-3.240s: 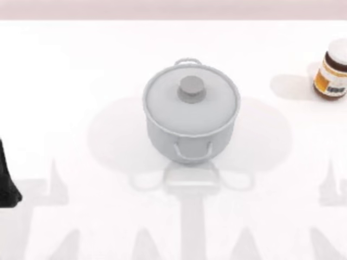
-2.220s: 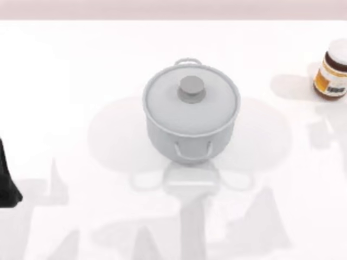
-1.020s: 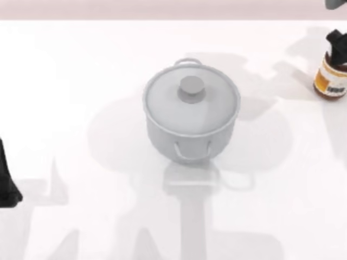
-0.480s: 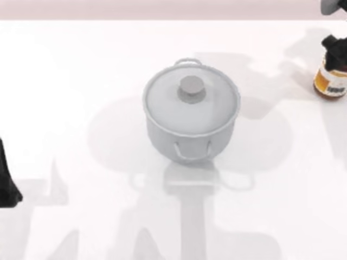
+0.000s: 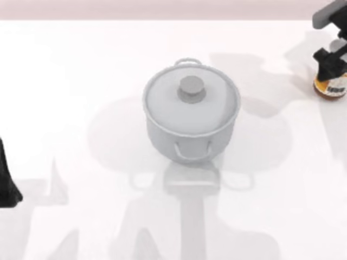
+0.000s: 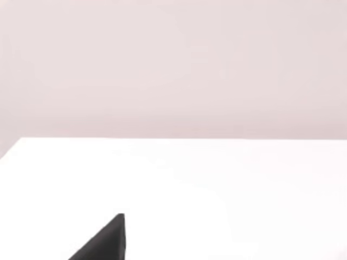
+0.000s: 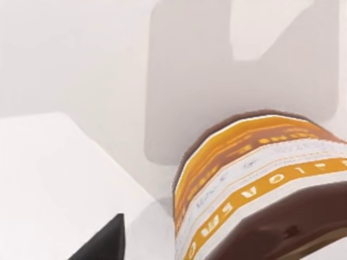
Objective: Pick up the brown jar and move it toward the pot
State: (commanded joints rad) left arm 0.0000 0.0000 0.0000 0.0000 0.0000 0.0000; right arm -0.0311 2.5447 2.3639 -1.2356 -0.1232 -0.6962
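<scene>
From the top view, the pot (image 5: 191, 112) sits lid on in the middle of the worktop (image 5: 81, 81), one loop handle facing the near edge and the other the far edge. The brown jar (image 5: 331, 85) is way over at the right edge, upright, well apart from the pot. My right end effector (image 5: 329, 58) is right on top of the jar, covering its lid, so only the orange label shows below it. Can't tell from here whether it's clamped on or just sitting over it. My left arm (image 5: 7, 179) is parked at the left edge.

Left wrist view: bare worktop and a dark wedge of my own left end effector (image 6: 103, 242), nothing else.

Right wrist view: the jar fills the frame up close, orange-and-white label, brown contents. One dark fingertip (image 7: 103, 241) shows beside it, just apart from the label. Still can't tell about the grip.
</scene>
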